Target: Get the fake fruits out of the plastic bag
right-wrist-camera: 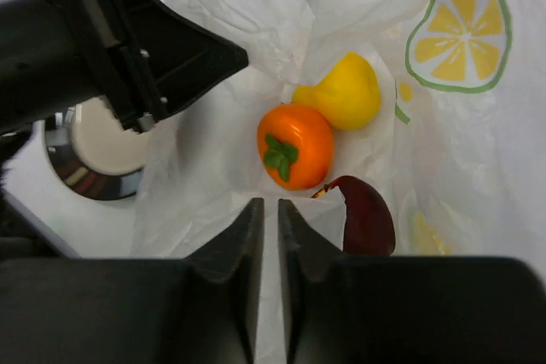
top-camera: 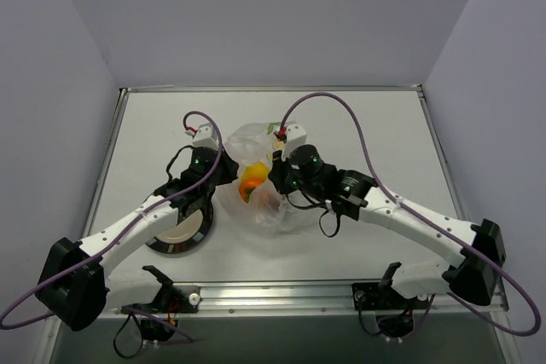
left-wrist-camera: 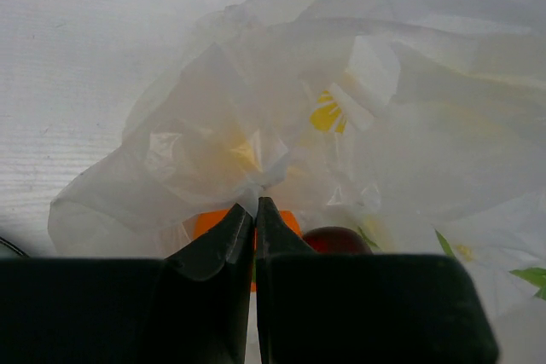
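The bag lies mid-table between both arms, next to the plate. The left gripper is closed and pinches a fold of film. The right gripper is closed to a thin slit over film and appears to clamp the bag's edge.

Recommended: hold both pinches firm, spread the mouth wide, then raise the closed end so the fruits roll out.

Count: one bag, one plate, and three fruits inside: lemon, orange, dark red.

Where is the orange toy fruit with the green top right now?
In the right wrist view, the glossy orange toy fruit sits inside the clear wrinkly plastic bag, against the yellow lemon-like fruit, near the dark red fruit.
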Controlling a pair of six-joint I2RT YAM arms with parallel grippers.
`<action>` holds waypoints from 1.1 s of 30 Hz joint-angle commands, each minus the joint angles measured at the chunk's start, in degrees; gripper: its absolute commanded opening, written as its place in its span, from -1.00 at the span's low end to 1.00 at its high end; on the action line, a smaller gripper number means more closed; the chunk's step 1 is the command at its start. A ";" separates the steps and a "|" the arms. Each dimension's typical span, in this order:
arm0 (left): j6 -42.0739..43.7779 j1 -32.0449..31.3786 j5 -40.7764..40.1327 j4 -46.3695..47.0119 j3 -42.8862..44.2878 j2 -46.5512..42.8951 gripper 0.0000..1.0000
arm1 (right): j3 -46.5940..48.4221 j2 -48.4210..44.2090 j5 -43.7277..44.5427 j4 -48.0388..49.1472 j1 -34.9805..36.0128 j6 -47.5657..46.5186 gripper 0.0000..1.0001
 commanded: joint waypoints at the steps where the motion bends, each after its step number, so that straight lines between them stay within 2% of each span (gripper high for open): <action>1: -0.98 -0.30 0.11 1.94 -0.04 -1.91 -0.95 | -3.03 6.80 1.04 3.62 0.84 0.22 -0.92; 8: -0.80 0.32 0.37 2.02 -0.31 -2.27 -0.95 | -19.11 7.36 8.87 16.61 12.08 7.69 -0.97; 11: -0.89 0.32 1.95 2.20 0.92 -2.26 -0.95 | -24.92 7.27 10.45 21.45 12.36 9.72 -0.97; 14: -0.37 0.23 3.27 0.46 2.50 -3.93 -0.87 | -25.46 8.58 12.39 21.82 12.18 9.47 -0.93; 16: 0.60 0.06 5.81 -1.48 3.30 -5.34 -0.65 | -24.76 9.02 12.39 22.00 12.18 8.85 -0.92; 17: 1.74 -0.12 6.43 -5.40 3.56 -7.52 -0.32 | -23.88 9.11 12.39 21.91 12.10 8.59 -0.91; 20: 3.94 -0.65 6.44 -13.40 4.09 -13.32 0.14 | -22.12 8.32 11.78 21.82 11.83 7.44 -0.82; 21: 4.38 -0.73 6.44 -15.62 4.18 -14.91 0.32 | -21.85 7.97 10.38 21.82 11.40 7.35 -0.73; 22: 4.91 -0.91 6.44 -17.99 4.27 -16.58 0.39 | -21.59 6.92 9.50 21.82 11.05 7.27 -0.69; 23: 5.96 -1.00 6.44 -22.97 4.53 -19.72 0.45 | -21.07 6.48 8.45 21.65 10.61 7.27 -0.54; 24: 6.40 -0.91 6.44 -25.63 5.40 -21.24 0.54 | -20.63 5.78 6.61 21.39 10.17 7.18 -0.47; 25: 6.75 -1.09 6.44 -28.44 6.02 -22.38 0.56 | -20.10 5.51 5.98 19.73 10.16 7.09 -0.36; 26: 7.37 -1.09 6.26 -33.08 6.63 -24.83 0.57 | -19.31 5.33 5.54 18.67 10.08 7.18 -0.15; 27: 7.63 -1.17 6.26 -35.04 7.07 -25.98 0.51 | -17.74 4.72 4.93 17.62 9.99 7.09 -0.07; 29: 7.90 -1.17 6.44 -39.43 8.22 -28.44 0.29 | -16.06 3.76 3.43 14.54 10.42 6.30 0.20; 32: 7.29 -1.18 9.42 -41.74 8.57 -29.68 -0.08 | -14.30 0.60 2.90 12.95 10.52 5.77 0.47; 33: 7.02 -1.26 10.38 -41.92 8.31 -29.86 -0.17 | -13.94 -0.89 2.90 12.60 10.51 5.77 0.49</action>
